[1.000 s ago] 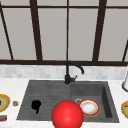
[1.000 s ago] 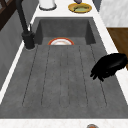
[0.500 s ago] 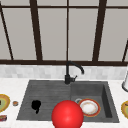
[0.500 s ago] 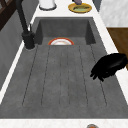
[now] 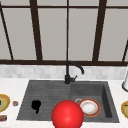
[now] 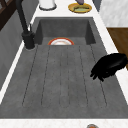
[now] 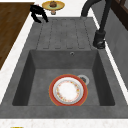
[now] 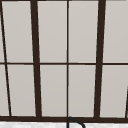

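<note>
Black and bare of any load, the left hand [image 5: 36, 105] hangs above the ribbed drainboard [image 5: 47, 92] toward its front edge. The side views show its fingers [image 6: 96, 73] loosely bent and drooping toward the grey surface, with nothing between them; whether the tips touch the drainboard cannot be told. Its long axis runs across the ribs, wrist toward the front counter and fingertips toward the window wall.

- **Nearest loose item:** a small brown round piece [image 5: 15, 103] on the white counter, near the hand at its 9 o'clock in the front view and apart from it.
- **Further out, same bearing:** a yellow dish [image 5: 3, 102] with food on it.
- **Basin contents:** a red-rimmed white plate [image 5: 88, 107] lies flat on the floor of the sink [image 5: 106, 100] beside the drain, at the hand's 3 o'clock and well apart. Being round, it has no long axis to line up with.
- **Between hand and plate:** a red ball [image 5: 67, 115] low in the front view, overlapping the sink's near edge, at about 4 o'clock from the hand.
- **Fittings:** a black faucet [image 5: 68, 75] stands at the back rim, at 1 o'clock from the hand, its spout arching over the basin.
- **Right counter:** a second yellow dish [image 5: 125, 108] and a white jar [image 5: 125, 83].
- **Above:** a dark-framed window [image 8: 67, 62].
</note>
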`<state>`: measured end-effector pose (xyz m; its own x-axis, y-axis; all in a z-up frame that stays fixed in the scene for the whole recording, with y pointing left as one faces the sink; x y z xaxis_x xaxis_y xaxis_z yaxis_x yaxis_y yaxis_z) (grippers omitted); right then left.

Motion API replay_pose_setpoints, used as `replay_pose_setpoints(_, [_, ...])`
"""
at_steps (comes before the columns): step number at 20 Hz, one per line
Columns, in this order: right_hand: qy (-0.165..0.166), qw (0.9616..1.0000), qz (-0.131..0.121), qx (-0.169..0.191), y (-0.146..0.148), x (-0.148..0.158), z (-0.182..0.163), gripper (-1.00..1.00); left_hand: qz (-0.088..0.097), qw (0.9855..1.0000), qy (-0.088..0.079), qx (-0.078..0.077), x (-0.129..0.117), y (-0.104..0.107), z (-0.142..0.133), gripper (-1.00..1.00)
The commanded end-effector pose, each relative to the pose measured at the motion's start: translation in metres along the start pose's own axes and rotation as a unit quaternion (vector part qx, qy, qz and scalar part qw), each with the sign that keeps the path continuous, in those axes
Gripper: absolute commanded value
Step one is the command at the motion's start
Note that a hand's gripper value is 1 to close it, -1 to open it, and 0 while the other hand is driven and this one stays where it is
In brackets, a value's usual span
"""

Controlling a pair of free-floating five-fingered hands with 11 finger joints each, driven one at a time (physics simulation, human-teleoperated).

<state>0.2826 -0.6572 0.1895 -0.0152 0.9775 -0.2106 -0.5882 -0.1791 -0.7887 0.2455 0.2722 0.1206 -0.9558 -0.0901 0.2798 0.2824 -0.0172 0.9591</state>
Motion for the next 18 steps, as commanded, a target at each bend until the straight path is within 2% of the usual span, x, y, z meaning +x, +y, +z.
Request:
replay_pose_setpoints(1, [-0.029, 0.9981, 0.01, 0.054, 0.008, 0.001, 0.011, -1.0, 0.0, 1.0, 0.0, 0.0, 0.0, 0.0, 0.0, 0.0])
replay_pose_setpoints(3, [-0.045, 0.996, 0.012, 0.077, 0.003, 0.004, 0.006, -1.0, 0.0, 1.0, 0.0, 0.0, 0.0, 0.0, 0.0, 0.0])
replay_pose_setpoints(8, [-0.033, 0.9893, 0.012, 0.142, -0.006, 0.011, -0.012, -1.0, 0.0, 1.0, 0.0, 0.0, 0.0, 0.0, 0.0, 0.0])
replay_pose_setpoints(9, [-0.032, 0.9874, 0.011, 0.155, -0.007, 0.012, -0.016, 1.0, 0.0, 1.0, 0.0, 0.0, 0.0, 0.0, 0.0, 0.0])
replay_pose_setpoints(10, [-0.032, 0.9862, 0.023, 0.161, -0.01, 0.015, -0.02, 1.0, 0.0, 1.0, 0.0, 0.0, 0.0, 0.0, 0.0, 0.0])
replay_pose_setpoints(12, [-0.023, 0.9852, 0.022, 0.169, -0.014, 0.022, -0.026, 1.0, 0.0, 1.0, 0.0, 0.0, 0.0, 0.0, 0.0, 0.0])
replay_pose_setpoints(14, [-0.021, 0.9846, 0.022, 0.172, -0.018, 0.015, -0.028, 1.0, 0.0, 1.0, 0.0, 0.0, 0.0, 0.0, 0.0, 0.0])
replay_pose_setpoints(17, [-0.012, 0.9881, 0.015, 0.153, -0.023, 0.007, -0.03, 1.0, 0.0, 1.0, 0.0, 0.0, 0.0, 0.0, 0.0, 0.0])
replay_pose_setpoints(18, [-0.012, 0.9881, 0.014, 0.153, -0.024, 0.006, -0.032, -1.0, 0.0, 1.0, 0.0, 0.0, 0.0, 0.0, 0.0, 0.0])
